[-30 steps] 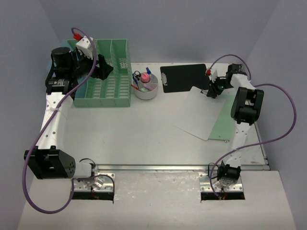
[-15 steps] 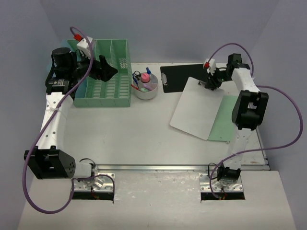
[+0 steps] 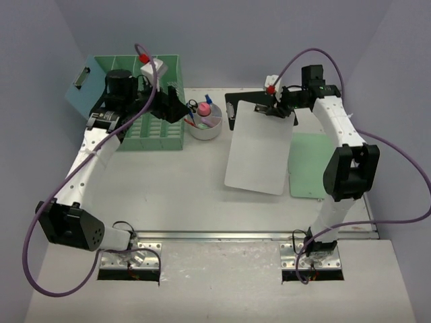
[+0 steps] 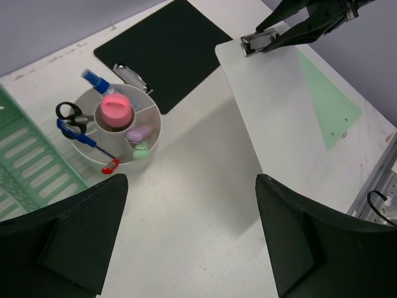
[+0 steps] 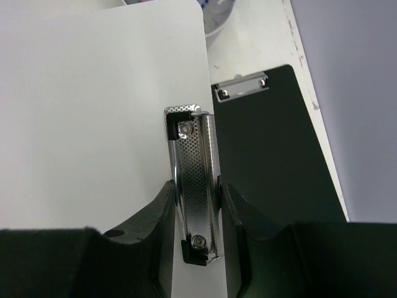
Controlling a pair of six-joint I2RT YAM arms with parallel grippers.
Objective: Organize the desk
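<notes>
One white clipboard point(image 3: 259, 151), right fingers point(image 5: 155, 223) pinching its clip point(image 5: 197, 180), plain wrist-side and from above

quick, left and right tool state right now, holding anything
left tool: open, holding nothing
right tool: closed on the metal clip of the white clipboard

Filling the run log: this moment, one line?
left hand: open, empty | right hand: shut on white clipboard, partly over black clipboard | green sheet: on desk
</notes>
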